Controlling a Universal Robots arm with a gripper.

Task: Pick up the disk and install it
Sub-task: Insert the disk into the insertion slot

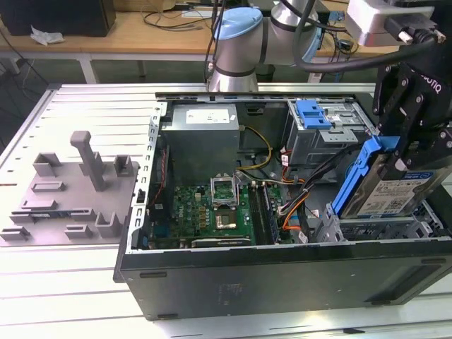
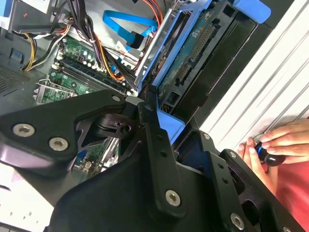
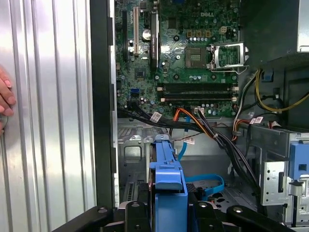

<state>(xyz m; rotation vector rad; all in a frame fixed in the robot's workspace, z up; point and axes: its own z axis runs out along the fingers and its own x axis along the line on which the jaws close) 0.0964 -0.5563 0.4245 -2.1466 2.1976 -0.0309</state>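
Note:
The disk, a silver drive with a white-and-blue label in a bright blue carrier, hangs tilted over the open computer case at the exterior view's right. My gripper is shut on the disk's upper end, black fingers on either side. The disk's lower end hangs just above the metal drive bay near the case's front wall. Both wrist views show the blue carrier clamped between my fingers.
Inside the case lie the green motherboard, a grey power supply box, a drive cage with a small blue latch and cable bundles. A grey fixture block sits on the table. A person's hand rests beside the case.

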